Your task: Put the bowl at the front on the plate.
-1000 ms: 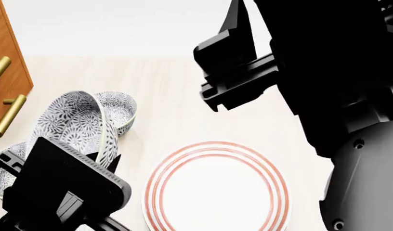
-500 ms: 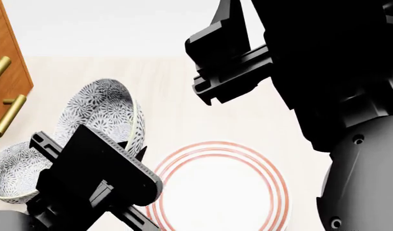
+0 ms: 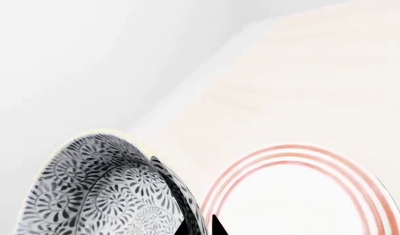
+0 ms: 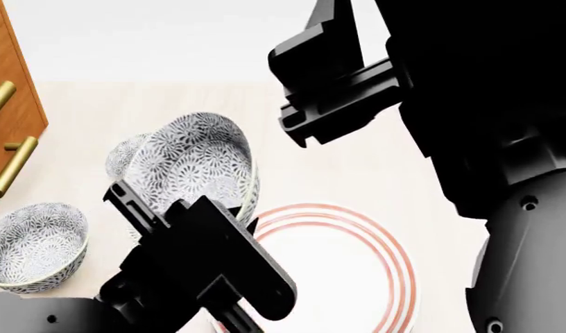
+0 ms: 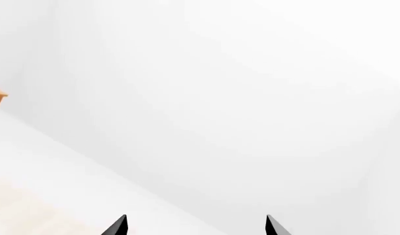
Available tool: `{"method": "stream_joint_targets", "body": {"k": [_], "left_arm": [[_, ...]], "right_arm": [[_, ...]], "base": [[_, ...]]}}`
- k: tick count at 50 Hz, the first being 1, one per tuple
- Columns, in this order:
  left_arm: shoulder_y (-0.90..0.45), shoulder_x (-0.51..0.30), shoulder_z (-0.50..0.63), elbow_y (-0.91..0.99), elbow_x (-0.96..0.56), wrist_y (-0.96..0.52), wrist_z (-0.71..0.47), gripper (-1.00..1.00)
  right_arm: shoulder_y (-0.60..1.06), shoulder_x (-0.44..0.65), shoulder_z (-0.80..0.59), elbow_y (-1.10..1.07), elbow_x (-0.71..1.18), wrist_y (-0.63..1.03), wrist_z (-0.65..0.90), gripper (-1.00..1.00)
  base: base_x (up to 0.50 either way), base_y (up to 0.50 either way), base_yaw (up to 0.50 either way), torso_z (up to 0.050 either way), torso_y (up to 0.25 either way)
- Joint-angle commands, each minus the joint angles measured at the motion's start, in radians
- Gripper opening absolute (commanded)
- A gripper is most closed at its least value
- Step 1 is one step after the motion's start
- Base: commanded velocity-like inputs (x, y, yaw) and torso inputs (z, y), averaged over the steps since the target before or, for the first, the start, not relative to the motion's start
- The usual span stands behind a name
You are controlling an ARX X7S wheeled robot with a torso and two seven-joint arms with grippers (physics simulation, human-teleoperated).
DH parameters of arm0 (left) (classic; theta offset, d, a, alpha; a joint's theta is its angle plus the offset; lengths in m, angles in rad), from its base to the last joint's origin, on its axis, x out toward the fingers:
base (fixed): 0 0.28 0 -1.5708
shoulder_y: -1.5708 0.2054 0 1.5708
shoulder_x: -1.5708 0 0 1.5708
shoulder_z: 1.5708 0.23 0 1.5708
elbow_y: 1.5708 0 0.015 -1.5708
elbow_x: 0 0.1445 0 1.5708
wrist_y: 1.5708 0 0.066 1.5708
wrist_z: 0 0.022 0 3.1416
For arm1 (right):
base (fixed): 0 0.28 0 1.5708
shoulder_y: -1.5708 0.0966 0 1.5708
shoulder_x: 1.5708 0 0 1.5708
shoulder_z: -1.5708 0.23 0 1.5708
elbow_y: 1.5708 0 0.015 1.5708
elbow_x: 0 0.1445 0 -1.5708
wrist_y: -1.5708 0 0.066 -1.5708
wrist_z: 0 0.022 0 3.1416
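Observation:
My left gripper (image 3: 200, 228) is shut on the rim of the bowl (image 4: 195, 163), one finger inside and one outside. The bowl is white with a dense blue-grey flower pattern. It hangs tilted above the table, its inside facing the head camera, just left of the plate (image 4: 357, 270). The left wrist view shows the bowl (image 3: 102, 191) beside the plate (image 3: 305, 196), which is white with three thin red rings. My right gripper (image 5: 194, 226) is open with nothing between its fingers and faces the white wall. The right arm (image 4: 468, 104) is raised at the upper right.
Two look-alike bowls stay on the table: one (image 4: 33, 246) at the front left, one (image 4: 121, 158) half hidden behind the held bowl. A wooden cabinet (image 4: 10, 104) with brass handles stands at the far left. The pale table (image 4: 264, 118) ends at the white wall.
My left gripper has carried the bowl to the right, toward the plate's left edge, uncovering the bowl at the front left. The right arm has barely moved.

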Motion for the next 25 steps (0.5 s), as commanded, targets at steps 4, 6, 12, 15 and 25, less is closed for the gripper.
{"method": "stream_joint_targets", "body": {"k": [4, 6, 12, 15, 25], "left_arm": [[-0.058, 0.064, 0.111, -0.091, 0.137, 0.011, 0.017, -1.00], [-0.061, 0.069, 0.112, -0.097, 0.140, 0.011, 0.015, -1.00], [-0.081, 0.073, 0.175, -0.117, 0.189, 0.019, 0.033, -1.00], [-0.096, 0.075, 0.195, -0.118, 0.186, 0.001, 0.051, -1.00], [-0.135, 0.087, 0.217, -0.149, 0.189, -0.011, 0.088, -1.00]], "right_arm": [[-0.011, 0.025, 0.012, -0.020, 0.016, -0.015, 0.017, 1.00], [-0.013, 0.029, 0.014, -0.023, 0.019, -0.018, 0.020, 1.00], [-0.029, 0.040, 0.019, -0.036, 0.020, -0.030, 0.027, 1.00], [-0.037, 0.044, 0.021, -0.040, 0.018, -0.036, 0.027, 1.00], [-0.052, 0.054, 0.023, -0.051, 0.017, -0.047, 0.033, 1.00]], "base": [[0.00, 0.00, 0.00, 0.000, 0.000], [0.00, 0.00, 0.00, 0.000, 0.005], [0.00, 0.00, 0.00, 0.000, 0.000], [0.00, 0.00, 0.00, 0.000, 0.000], [0.00, 0.00, 0.00, 0.000, 0.000]]}}
